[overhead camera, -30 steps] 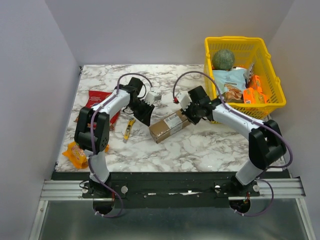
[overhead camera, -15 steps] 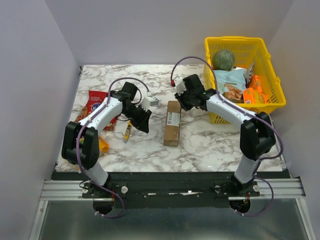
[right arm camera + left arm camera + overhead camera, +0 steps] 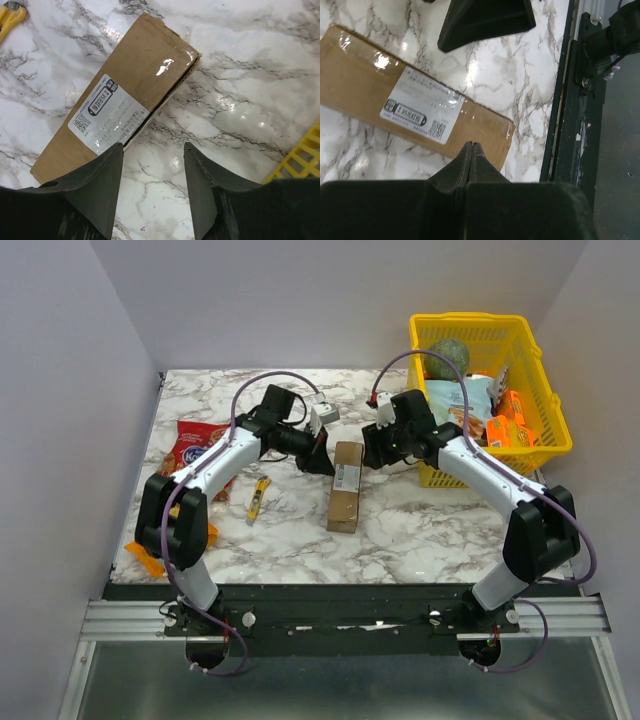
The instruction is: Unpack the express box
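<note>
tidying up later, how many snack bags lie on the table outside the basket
2: a red snack bag at the table's left side, partly under the left arm, and an orange snack bag near the front-left corner, mostly hidden by that arm. Others may be hidden.

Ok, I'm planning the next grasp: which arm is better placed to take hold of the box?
Right, probably. The right gripper stands open beside the express box; the left gripper is shut and would have to open first.
</note>
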Robot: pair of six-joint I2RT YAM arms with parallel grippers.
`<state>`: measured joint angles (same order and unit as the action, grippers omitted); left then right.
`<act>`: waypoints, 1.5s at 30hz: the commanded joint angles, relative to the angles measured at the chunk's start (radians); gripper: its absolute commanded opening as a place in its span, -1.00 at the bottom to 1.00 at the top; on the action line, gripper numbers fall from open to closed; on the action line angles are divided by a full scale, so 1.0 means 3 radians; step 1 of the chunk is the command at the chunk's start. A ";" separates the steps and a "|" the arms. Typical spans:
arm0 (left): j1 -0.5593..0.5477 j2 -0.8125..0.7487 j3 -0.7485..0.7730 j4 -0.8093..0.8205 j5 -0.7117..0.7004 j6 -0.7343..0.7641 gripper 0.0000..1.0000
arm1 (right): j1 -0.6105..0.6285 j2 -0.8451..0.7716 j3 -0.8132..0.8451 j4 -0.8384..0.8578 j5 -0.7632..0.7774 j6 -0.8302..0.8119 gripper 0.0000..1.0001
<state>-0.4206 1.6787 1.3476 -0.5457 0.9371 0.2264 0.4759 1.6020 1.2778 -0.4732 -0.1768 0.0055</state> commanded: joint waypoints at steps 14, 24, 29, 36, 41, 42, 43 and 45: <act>-0.0178 0.0903 0.0202 -0.0011 0.0088 0.0033 -1.00 | -0.0088 0.0402 -0.0025 -0.0074 -0.0899 0.0094 0.17; -0.0198 0.1087 0.0207 -0.0236 -0.0188 0.0140 -1.00 | -0.0088 0.0581 -0.0097 -0.0008 -0.0577 -0.0109 0.17; -0.0214 0.1113 0.0207 -0.0267 -0.0199 0.0166 -1.00 | -0.0088 0.0602 -0.0158 -0.0003 -0.0520 -0.0202 0.18; -0.0209 0.1139 0.0223 -0.0400 -0.0321 0.0227 -1.00 | -0.0093 0.0566 -0.0230 -0.0013 -0.0331 -0.0371 0.18; -0.0178 0.1123 0.0131 -0.0431 -0.0383 0.0263 -1.00 | -0.0098 0.0484 -0.0317 -0.0028 -0.0275 -0.0453 0.18; -0.0173 0.1113 0.0120 -0.0431 -0.0388 0.0268 -1.00 | -0.0103 0.0479 -0.0327 -0.0028 -0.0270 -0.0473 0.18; -0.0168 0.1108 0.0095 -0.0426 -0.0398 0.0263 -1.00 | -0.0109 0.0464 -0.0342 -0.0038 -0.0260 -0.0474 0.18; -0.0137 0.1088 0.0069 -0.0416 -0.0403 0.0268 -1.00 | -0.0119 0.0428 -0.0378 -0.0038 -0.0249 -0.0504 0.18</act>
<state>-0.4744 1.9686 1.4235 -0.5934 0.9501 0.2653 0.4503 1.7386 1.2160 -0.4374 -0.3527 -0.0837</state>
